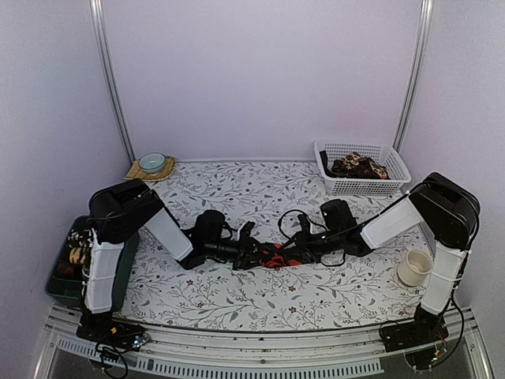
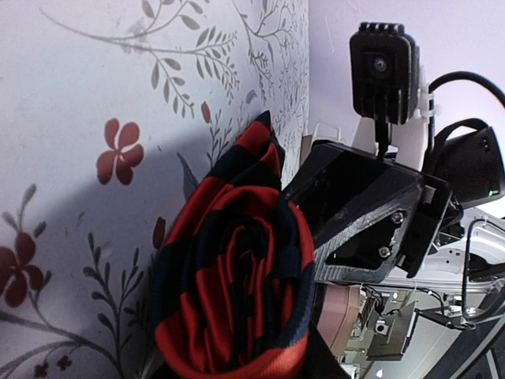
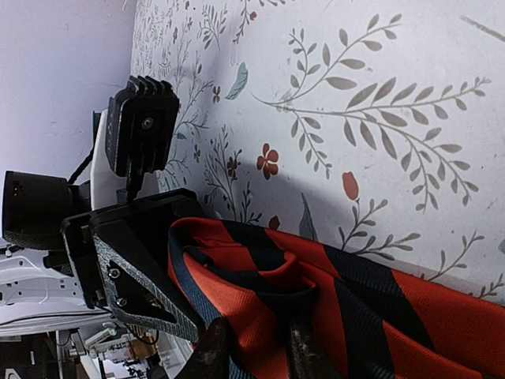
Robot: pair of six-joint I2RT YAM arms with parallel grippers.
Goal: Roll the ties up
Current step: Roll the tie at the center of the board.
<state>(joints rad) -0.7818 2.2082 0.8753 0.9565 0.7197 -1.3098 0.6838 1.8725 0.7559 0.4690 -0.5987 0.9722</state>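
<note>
With the left end effector (image 1: 249, 253) closed round the coiled red fabric necktie with black diagonal stripes (image 2: 229, 308) and the right end effector (image 3: 254, 343) pinching its tail, best wind slowly, tail taut.

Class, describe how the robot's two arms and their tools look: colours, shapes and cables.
The left arm and right arm have white boxy links joined by rounded black housings. Black cables loop beside the forearms. The left tool and right tool are black angular plates with screws, each topped by a small square black camera.
</note>
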